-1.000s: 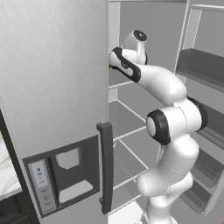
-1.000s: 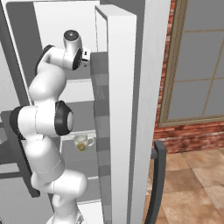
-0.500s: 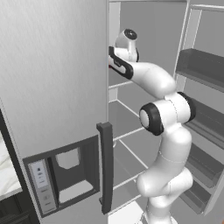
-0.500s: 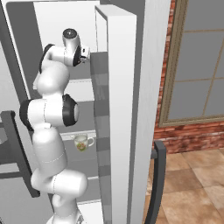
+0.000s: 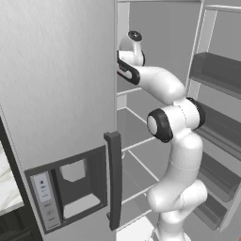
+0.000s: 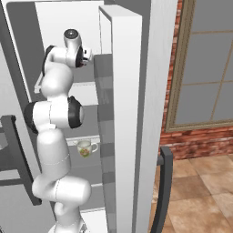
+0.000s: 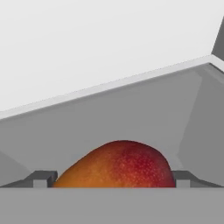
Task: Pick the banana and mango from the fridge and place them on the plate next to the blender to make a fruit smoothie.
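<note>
The mango (image 7: 118, 164), orange-red and rounded, lies on a grey fridge shelf right in front of the hand. My gripper (image 7: 111, 178) is open, and the fruit fills the space between its two fingertips (image 7: 41, 177), close to each. My arm reaches high into the open fridge (image 5: 56, 94), with the hand (image 5: 124, 70) at an upper shelf just behind the door edge. From the other side the hand (image 6: 85, 54) sits against that shelf. The banana, the plate and the blender are out of view.
A white patterned cup with a handle (image 6: 85, 148) stands on a lower shelf beside my arm. The fridge door with its dark handle (image 5: 113, 179) stands close on the left. Door racks (image 5: 219, 70) line the right side.
My arm has stretched higher and deeper into the fridge, carrying the hand in toward the upper shelf. The elbow has risen and the cup has stayed put.
</note>
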